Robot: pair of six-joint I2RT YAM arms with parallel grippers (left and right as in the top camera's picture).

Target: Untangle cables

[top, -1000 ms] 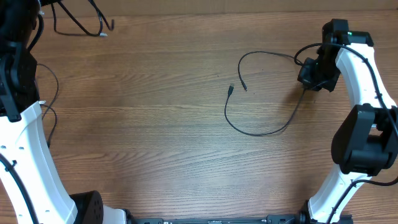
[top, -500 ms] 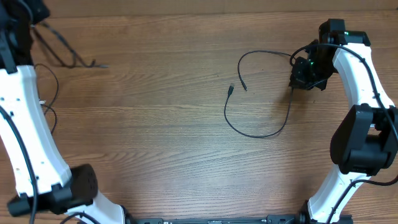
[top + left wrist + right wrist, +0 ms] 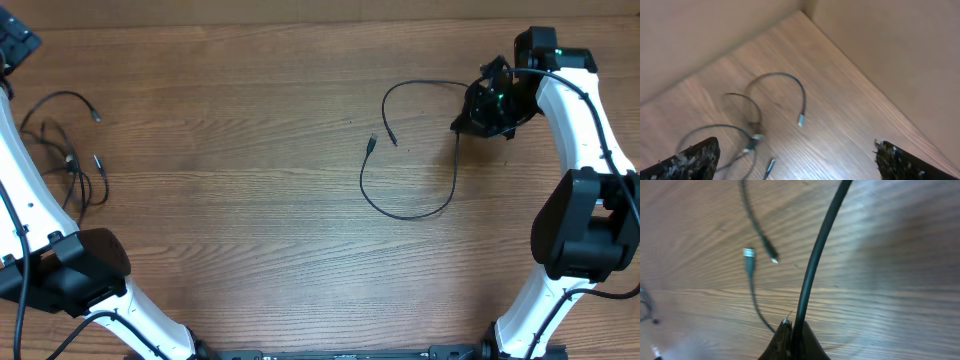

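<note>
Left arm (image 3: 40,230): white, running up the left edge of the table (image 3: 250,220); its wrist sits at the far left corner.
Left jaws: released. The two fingertips (image 3: 692,159) stand wide apart in the wrist view, with nothing between them.
Cable heap (image 3: 62,150): thin black cords in loose overlapping loops, flat on the table at the left edge, beside the left arm. From the left wrist it (image 3: 752,131) lies below the fingertips and apart from them. One arc ends in a small grey plug (image 3: 800,120); how many cords it holds I cannot tell.
Single cable (image 3: 410,213): right of centre, well apart from the heap – an open loop on the table. One run curves round to a plug end (image 3: 371,144); the other arcs over to a second end (image 3: 392,140) just beside it, not touching.
Right jaws: clenched on the single cable (image 3: 815,265), which rises from between them in the wrist view – both ends lie on the wood beyond.
Right arm (image 3: 585,130): white, along the right edge, wrist turned toward the loop.
</note>
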